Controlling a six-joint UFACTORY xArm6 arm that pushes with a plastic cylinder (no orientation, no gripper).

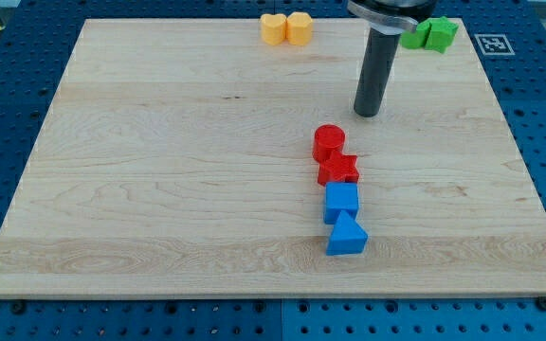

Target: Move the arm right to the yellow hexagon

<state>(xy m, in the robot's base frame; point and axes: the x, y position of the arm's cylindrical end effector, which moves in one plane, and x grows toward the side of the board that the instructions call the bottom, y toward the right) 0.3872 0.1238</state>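
Up and to the view's left of my tip (pixel 367 113) sit two yellow blocks, touching; the yellow hexagon (pixel 299 27) seems the right-hand one. No claw exists, only a bare rod touching nothing. Just below my tip lies the red cylinder (pixel 328 141), clear of the likely path.

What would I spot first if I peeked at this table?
Probably the dark rod, with my tip on the board just above the red cylinder. Below it runs a line: a red star-like block, then a blue cube and a blue triangular block. Yellow blocks sit at the view's top edge.
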